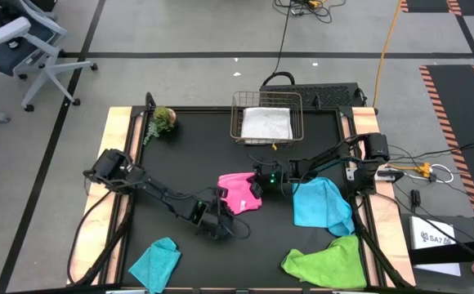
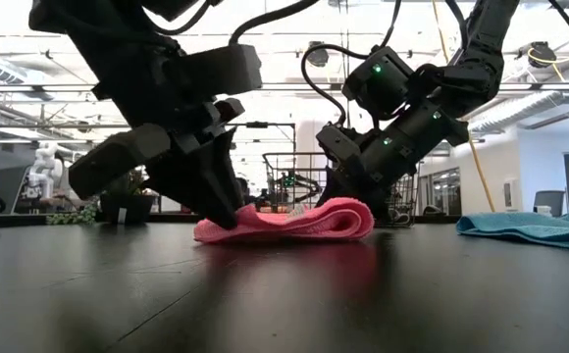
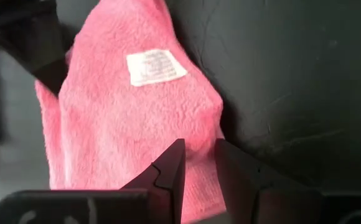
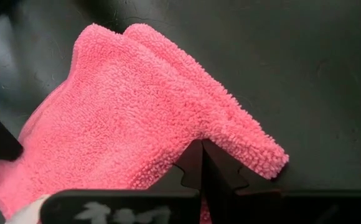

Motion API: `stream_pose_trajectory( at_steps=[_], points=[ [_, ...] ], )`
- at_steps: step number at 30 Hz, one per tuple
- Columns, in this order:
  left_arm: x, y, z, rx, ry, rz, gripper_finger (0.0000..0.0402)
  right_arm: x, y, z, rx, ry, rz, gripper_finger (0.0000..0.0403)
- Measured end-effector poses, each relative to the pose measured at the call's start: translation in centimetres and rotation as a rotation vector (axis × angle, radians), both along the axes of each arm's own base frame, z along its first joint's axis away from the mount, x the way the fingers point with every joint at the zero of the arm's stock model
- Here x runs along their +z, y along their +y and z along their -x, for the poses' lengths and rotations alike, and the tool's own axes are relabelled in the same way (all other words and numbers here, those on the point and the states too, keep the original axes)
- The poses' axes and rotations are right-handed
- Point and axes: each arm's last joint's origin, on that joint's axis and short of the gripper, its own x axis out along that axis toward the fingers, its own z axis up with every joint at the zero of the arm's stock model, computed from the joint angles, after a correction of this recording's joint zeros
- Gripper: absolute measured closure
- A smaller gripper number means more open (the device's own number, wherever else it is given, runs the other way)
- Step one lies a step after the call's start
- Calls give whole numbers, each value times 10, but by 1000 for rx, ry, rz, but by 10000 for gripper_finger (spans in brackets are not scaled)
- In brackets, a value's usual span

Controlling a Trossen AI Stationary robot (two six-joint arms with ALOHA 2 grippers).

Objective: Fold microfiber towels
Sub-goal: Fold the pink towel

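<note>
both grippers pinch pink towel [image 1: 241,193] edges.

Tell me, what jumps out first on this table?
A hot pink fluffy towel lies folded over at the middle of the black table, with the left gripper and right gripper both pinching its edges. A white folded towel rests in the wire basket at the far edge.
</note>
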Motion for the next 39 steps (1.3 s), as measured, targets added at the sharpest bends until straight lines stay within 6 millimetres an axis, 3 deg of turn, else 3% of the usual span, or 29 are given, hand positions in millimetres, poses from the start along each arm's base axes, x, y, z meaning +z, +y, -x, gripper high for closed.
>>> stream_pose_trajectory(
  at_steps=[11, 22, 39],
  points=[
    [6, 3, 8, 76, 30, 12, 312, 0, 0, 0, 3, 7, 4, 403],
    [11, -7, 2, -26, -38, 53, 312, -1, 0, 1, -3, 11, 0, 403],
    [6, 10, -5, 9, -17, 75, 312, 0, 0, 1, -4, 10, 1, 403]
  ],
)
